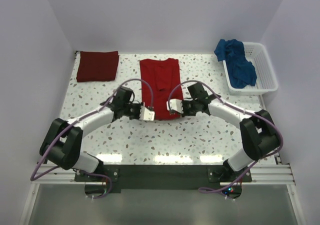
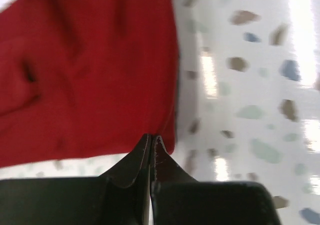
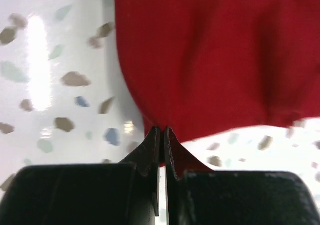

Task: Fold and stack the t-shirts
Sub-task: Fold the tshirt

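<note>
Top external view: bright red shirt (image 1: 159,85) lies flat at the middle of the table (image 1: 200,135). Left claw (image 1: 150,115) is pinched shut on its 7 o'clock corner, right claw (image 1: 171,106) pinched shut on the 5 o'clock corner. Maroon shirt (image 1: 97,66) sits folded at 11 o'clock. Blue shirt (image 1: 236,62) is heaped in the white basket (image 1: 267,72) at 2 o'clock.

Table (image 1: 190,140): red shirt (image 1: 160,80), maroon shirt (image 1: 97,66), basket (image 1: 268,74)
</note>
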Tool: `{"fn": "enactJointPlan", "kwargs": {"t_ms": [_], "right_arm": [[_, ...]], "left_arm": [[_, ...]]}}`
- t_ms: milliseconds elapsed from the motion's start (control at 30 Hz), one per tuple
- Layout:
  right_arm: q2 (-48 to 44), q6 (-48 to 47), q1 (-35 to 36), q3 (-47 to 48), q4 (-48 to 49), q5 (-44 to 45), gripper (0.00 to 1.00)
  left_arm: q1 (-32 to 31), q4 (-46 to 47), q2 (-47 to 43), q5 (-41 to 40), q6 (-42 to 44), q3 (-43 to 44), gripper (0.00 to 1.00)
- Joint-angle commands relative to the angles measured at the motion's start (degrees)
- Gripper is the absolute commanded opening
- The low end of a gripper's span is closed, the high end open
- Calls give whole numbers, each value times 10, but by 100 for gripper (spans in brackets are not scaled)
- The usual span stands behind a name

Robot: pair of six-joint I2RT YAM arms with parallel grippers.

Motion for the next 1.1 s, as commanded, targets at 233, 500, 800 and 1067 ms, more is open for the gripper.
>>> {"fn": "enactJointPlan", "kwargs": {"t_ms": [233,500,800,1067], "right_arm": [[7,99,-38,224,-113,-1,0],[-104,54,-4,144,-203,-20,0],[-360,42,77,39,-365,-45,0],[-270,70,53,129,-366,-35,0]], "left_arm": [[72,-89,7,54,-73,227,0],[29,-163,-94,62,-30,119,0],[-42,-341,-316,148,-147,42,0],[-36,-303,-252,96,-210,151,0]]}}
